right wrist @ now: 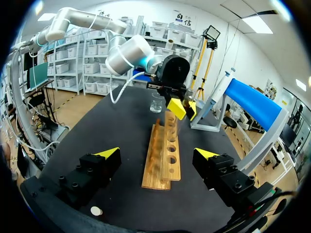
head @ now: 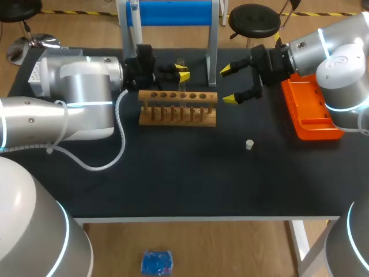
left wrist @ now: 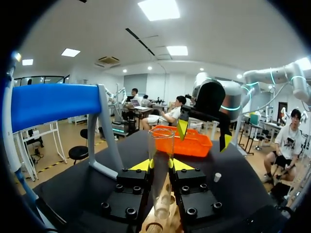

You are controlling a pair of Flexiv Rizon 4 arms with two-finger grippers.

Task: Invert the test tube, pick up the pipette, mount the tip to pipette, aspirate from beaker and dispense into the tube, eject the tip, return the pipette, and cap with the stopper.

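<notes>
Tube: the tube [left wrist: 161, 145] is in the left hand [left wrist: 161, 164], above the tabletop [head: 173, 179]. In the head view it is at the upper middle of the frame.
Left hand: its two yellow tips pinch the tube from both sides, at about the middle of the glass.
Axis: the long axis of the tube is upright, with the open mouth on top.
Rack: the wooden rack [head: 177, 108] is directly under the left hand. The lower end of the tube is at one of the holes, but I cannot tell if it is already inside.
Right hand: the right hand [head: 229, 85] is spread wide and holds nothing. It is just beside the right end of the rack, at the upper right of the middle.
Nearer arm: the left arm has the tube, and the right hand is apart from it.
Next move: I judge it is a straight way down into the hole, so the tube must stay vertical over it.
Stopper: the stopper [head: 249, 144] stands alone, right of the centre.
</notes>
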